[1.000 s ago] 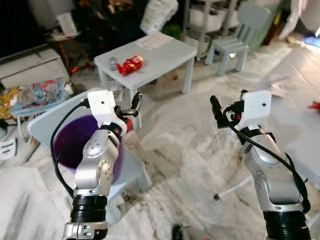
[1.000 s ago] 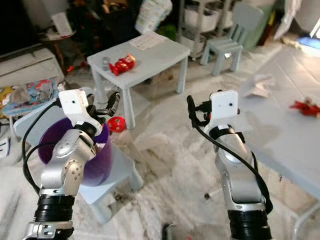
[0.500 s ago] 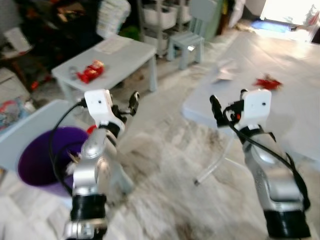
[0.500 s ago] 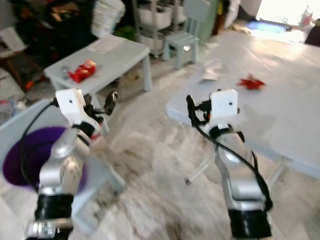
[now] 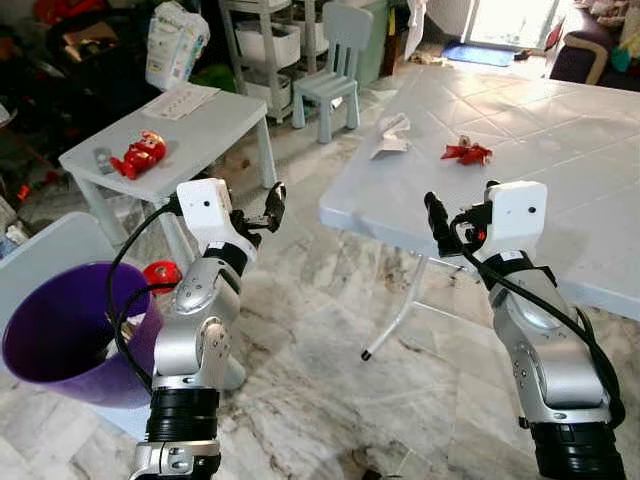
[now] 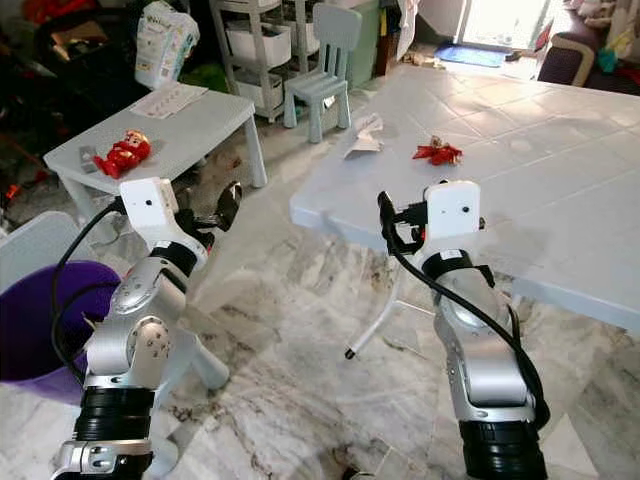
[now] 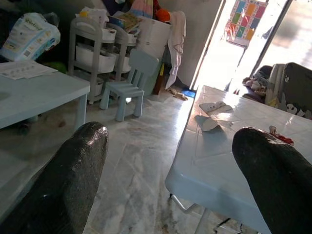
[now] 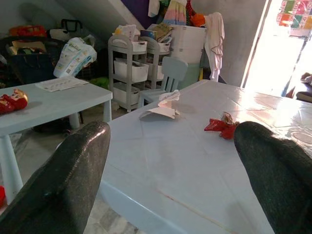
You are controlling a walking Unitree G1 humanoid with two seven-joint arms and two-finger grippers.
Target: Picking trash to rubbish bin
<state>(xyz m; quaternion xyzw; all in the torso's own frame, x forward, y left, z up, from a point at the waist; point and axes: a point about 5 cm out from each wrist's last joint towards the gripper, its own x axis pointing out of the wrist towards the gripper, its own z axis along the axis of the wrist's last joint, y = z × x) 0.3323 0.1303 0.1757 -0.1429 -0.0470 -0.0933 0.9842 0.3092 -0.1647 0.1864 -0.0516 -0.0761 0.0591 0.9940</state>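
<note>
Both grippers raised, fingers spread wide, holding nothing: left gripper, right gripper. Red wrapper and crumpled paper lie on large table. Purple bin stands on small chair at robot's left.

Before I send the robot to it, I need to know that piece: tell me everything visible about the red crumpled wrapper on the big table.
The red crumpled wrapper looks like thin, shiny foil or plastic, scrunched into an irregular, spiky shape. It lies flat on the large pale blue plastic table, apart from the white crumpled paper near the table's edge. Nothing touches it but the tabletop.
</note>
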